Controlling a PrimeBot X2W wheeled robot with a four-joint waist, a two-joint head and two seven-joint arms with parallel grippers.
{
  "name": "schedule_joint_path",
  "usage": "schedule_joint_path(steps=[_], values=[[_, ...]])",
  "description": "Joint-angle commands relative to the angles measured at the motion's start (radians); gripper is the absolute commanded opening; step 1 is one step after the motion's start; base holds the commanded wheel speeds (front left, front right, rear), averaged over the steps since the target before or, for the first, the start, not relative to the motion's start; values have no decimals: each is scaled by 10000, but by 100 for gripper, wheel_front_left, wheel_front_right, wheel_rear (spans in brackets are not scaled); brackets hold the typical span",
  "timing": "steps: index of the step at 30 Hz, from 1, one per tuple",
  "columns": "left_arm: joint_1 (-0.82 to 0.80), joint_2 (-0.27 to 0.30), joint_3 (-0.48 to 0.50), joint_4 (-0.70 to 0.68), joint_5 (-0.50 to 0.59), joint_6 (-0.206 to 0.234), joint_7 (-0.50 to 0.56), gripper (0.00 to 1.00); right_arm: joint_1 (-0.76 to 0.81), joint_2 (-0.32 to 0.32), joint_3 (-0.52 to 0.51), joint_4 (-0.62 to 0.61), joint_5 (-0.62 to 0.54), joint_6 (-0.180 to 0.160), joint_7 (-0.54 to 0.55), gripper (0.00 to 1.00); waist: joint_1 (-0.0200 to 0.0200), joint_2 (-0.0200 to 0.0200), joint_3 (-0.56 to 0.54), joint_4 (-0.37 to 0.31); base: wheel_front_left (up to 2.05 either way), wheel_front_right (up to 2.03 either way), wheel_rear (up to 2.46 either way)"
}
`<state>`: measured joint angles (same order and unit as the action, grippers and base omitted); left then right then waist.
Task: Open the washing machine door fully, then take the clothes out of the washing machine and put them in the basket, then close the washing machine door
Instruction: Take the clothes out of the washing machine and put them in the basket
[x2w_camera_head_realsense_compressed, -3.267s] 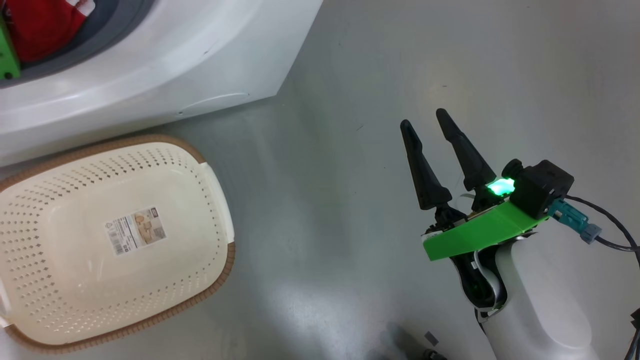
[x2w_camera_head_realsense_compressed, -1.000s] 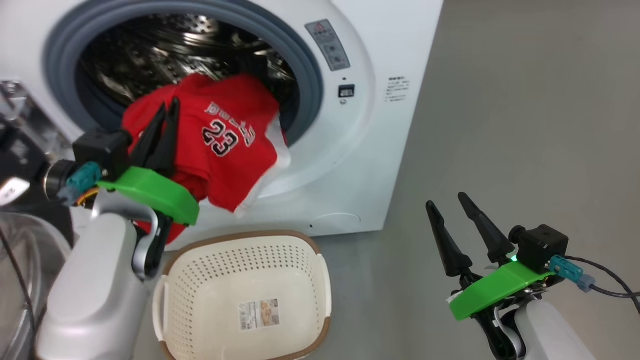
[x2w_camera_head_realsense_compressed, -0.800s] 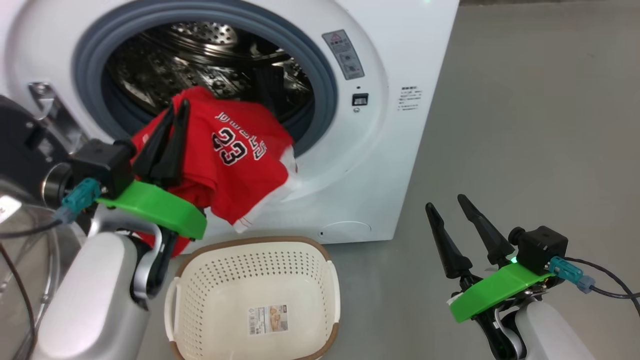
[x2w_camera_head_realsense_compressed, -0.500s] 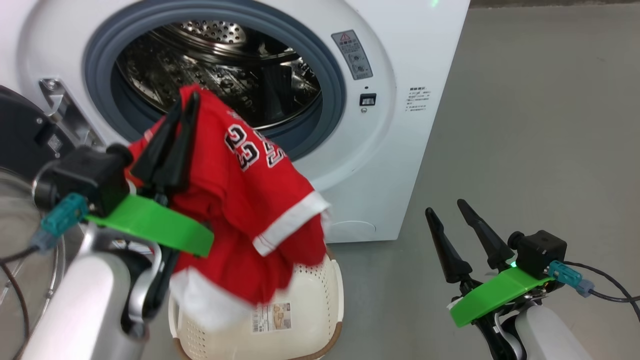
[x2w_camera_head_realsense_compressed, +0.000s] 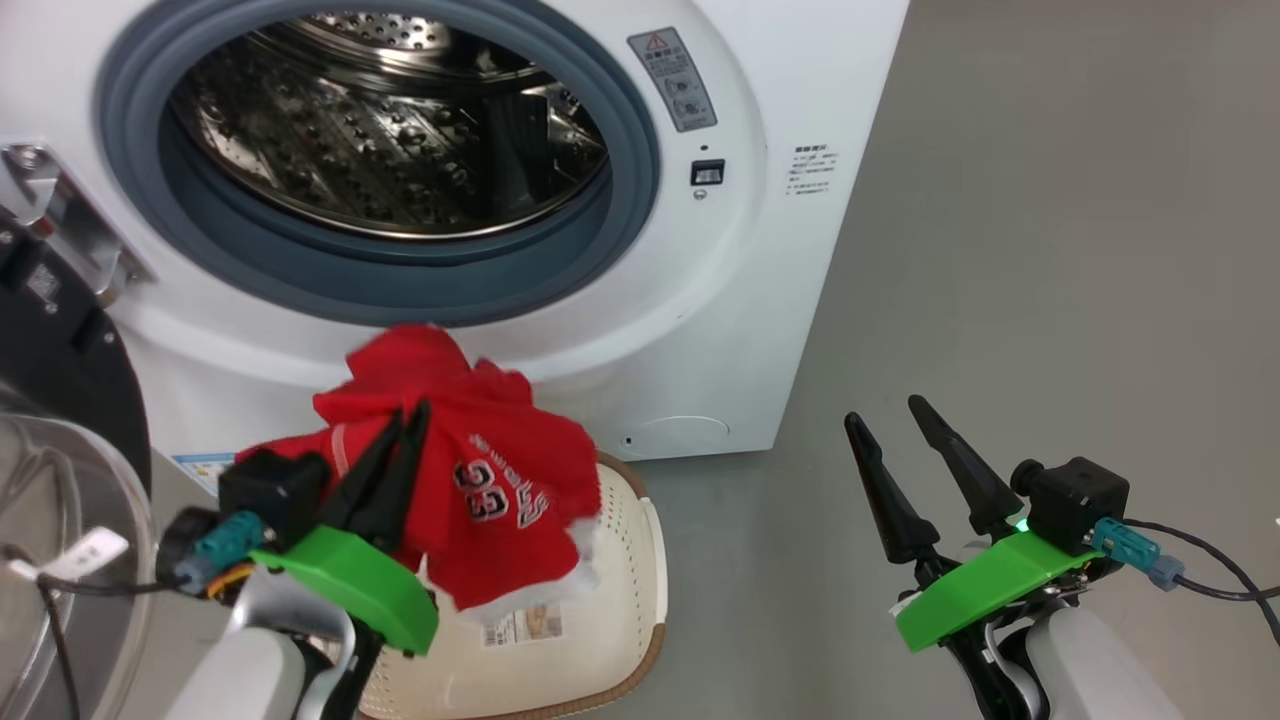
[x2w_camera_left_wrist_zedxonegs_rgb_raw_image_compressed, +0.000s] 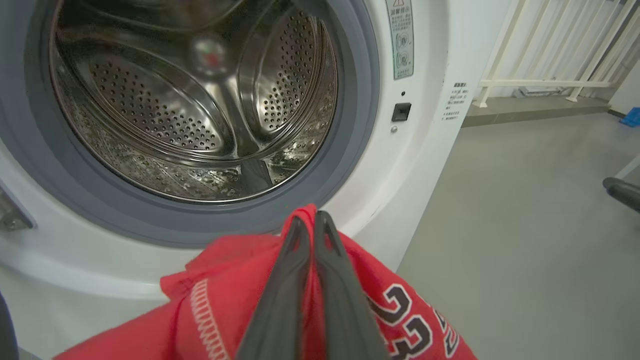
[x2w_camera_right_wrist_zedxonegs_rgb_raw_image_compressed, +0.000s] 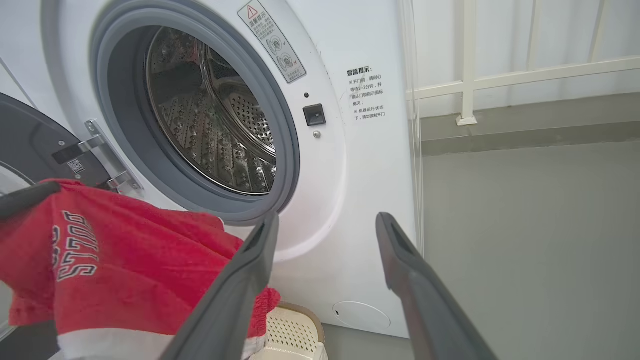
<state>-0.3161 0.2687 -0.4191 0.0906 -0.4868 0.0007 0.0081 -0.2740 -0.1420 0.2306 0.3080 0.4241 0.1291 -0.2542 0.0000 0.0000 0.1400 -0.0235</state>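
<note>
The washing machine (x2w_camera_head_realsense_compressed: 760, 300) stands with its drum (x2w_camera_left_wrist_zedxonegs_rgb_raw_image_compressed: 190, 100) bare. The washing machine door (x2w_camera_head_realsense_compressed: 60, 380) is swung out to the left, black rim and glass bowl showing. My left gripper (x2w_camera_head_realsense_compressed: 405, 420) is shut on the clothes (x2w_camera_head_realsense_compressed: 480, 470), a red garment with white trim that hangs bunched over the left part of the basket (x2w_camera_head_realsense_compressed: 625, 600). In the left wrist view the closed fingers (x2w_camera_left_wrist_zedxonegs_rgb_raw_image_compressed: 320, 280) pinch a fold of the clothes (x2w_camera_left_wrist_zedxonegs_rgb_raw_image_compressed: 220, 300). My right gripper (x2w_camera_head_realsense_compressed: 885, 415) is open over the floor at the lower right, holding nothing; its view shows the clothes (x2w_camera_right_wrist_zedxonegs_rgb_raw_image_compressed: 125, 260) and basket (x2w_camera_right_wrist_zedxonegs_rgb_raw_image_compressed: 295, 330).
Grey floor (x2w_camera_head_realsense_compressed: 1000, 250) stretches to the right of the machine. A white railing (x2w_camera_right_wrist_zedxonegs_rgb_raw_image_compressed: 465, 80) runs along the wall behind it. A cable (x2w_camera_head_realsense_compressed: 1210, 590) trails from my right wrist. The door hinge bracket (x2w_camera_head_realsense_compressed: 60, 220) sits at the opening's left.
My left gripper has drawn the clothes out of the drum and over the basket. The head camera has shifted. The right gripper has stayed open but moved a little.
</note>
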Motion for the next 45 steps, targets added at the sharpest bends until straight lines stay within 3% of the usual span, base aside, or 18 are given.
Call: schedule_joint_path(steps=[1,19,34,45], values=[[-315,184,254,307,17,-230,-320,0,-323,12,227,-248,20,16,-76,100,0,0,97,-107,0,0,0],[-1711,-223,-249,5590,-103,-1132,-2014,0,-500,129,234,-320,-27,16,-76,100,0,0,585,-606,0,0,0],[-2934,-562,-847,8865,-265,-1301,-2570,0,-777,257,293,-437,-130,16,-76,100,0,0,1285,-1242,0,0,0],[-3453,-641,-1125,10352,-715,-1311,-2669,0,-962,421,320,-545,-202,16,-76,100,0,0,1868,-1878,0,0,0]])
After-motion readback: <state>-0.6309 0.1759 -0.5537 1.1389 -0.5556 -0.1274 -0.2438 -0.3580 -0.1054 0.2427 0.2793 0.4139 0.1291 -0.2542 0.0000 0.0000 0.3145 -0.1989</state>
